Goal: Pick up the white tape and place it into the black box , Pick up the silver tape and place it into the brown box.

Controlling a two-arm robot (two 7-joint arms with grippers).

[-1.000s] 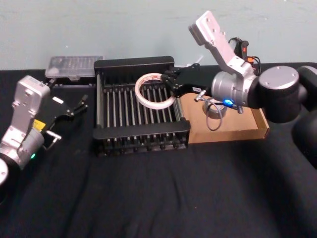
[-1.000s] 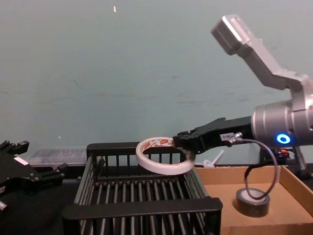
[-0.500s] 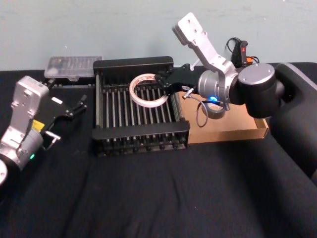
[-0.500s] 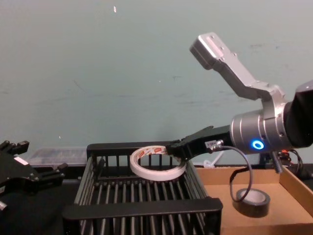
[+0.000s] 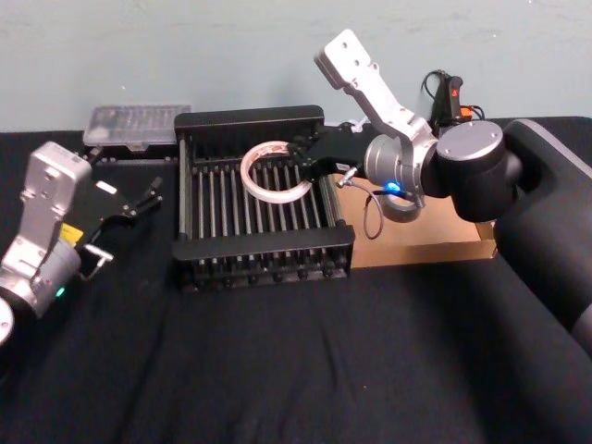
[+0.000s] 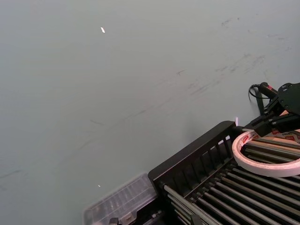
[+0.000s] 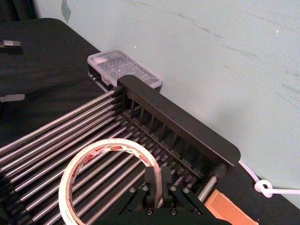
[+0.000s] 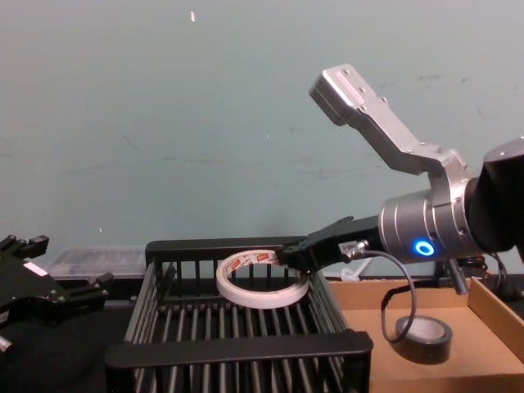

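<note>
The white tape, a thin ring with a red-printed core, hangs nearly level above the barred floor of the black box, toward its back right. My right gripper is shut on the ring's right side; the right wrist view shows the fingers pinching the tape over the bars. From the chest the tape sits below the crate's rear rim. The silver tape lies in the brown box, partly hidden by my right arm in the head view. My left gripper is parked open, left of the crate.
A clear plastic case lies behind the crate's back left corner, against the wall. A red-topped black device stands behind the brown box. Black cloth covers the table, with open room in front of both boxes.
My right gripper has carried the white tape to the left and lower, down toward the black box's floor. The left arm and the silver tape have not moved.
</note>
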